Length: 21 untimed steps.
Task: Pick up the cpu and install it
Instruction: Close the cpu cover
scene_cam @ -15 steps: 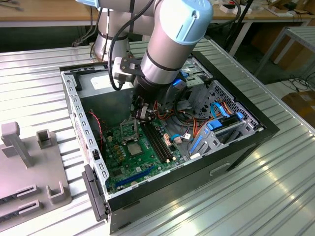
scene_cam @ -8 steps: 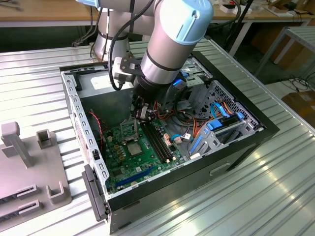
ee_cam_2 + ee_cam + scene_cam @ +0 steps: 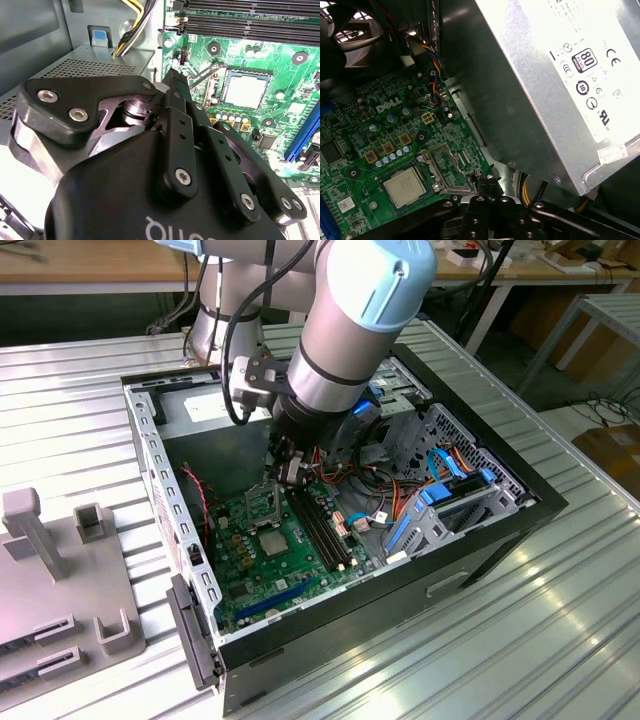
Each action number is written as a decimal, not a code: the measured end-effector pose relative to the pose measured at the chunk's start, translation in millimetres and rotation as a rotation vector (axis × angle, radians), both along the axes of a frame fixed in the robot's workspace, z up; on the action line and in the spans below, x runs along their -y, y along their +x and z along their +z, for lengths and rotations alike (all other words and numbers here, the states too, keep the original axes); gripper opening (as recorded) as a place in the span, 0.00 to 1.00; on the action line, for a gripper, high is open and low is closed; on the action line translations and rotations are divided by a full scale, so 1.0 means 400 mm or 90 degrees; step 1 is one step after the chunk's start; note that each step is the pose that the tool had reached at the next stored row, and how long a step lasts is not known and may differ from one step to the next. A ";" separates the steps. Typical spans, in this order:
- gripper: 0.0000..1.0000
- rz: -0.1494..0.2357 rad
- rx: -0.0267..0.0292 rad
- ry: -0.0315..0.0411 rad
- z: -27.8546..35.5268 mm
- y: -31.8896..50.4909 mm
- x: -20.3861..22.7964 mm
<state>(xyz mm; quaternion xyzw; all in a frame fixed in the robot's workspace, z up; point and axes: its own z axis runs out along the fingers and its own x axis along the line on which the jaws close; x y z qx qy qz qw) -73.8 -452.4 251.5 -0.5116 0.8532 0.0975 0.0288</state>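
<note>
The silver square cpu (image 3: 404, 187) lies flat in its socket (image 3: 427, 175).

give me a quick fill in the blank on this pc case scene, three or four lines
1. The cpu sits in its socket on the ____ motherboard.
2. The claw hangs inside the open computer ____.
3. In the first wrist view, a large silver ____ supply stands beside the motherboard.
4. In the second wrist view, the long black memory slots are ____.

Missing words: green; case; power; empty
</note>
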 end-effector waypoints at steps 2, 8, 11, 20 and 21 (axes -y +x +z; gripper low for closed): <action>0.11 0.000 0.0000 0.0001 0.001 0.000 0.000; 0.11 0.000 0.0000 0.0001 0.004 0.000 0.000; 0.11 0.000 0.0000 0.0000 0.005 0.000 0.000; 0.11 0.000 0.0000 0.0000 0.006 0.000 0.007; 0.11 0.000 0.0000 0.0000 0.006 0.000 0.010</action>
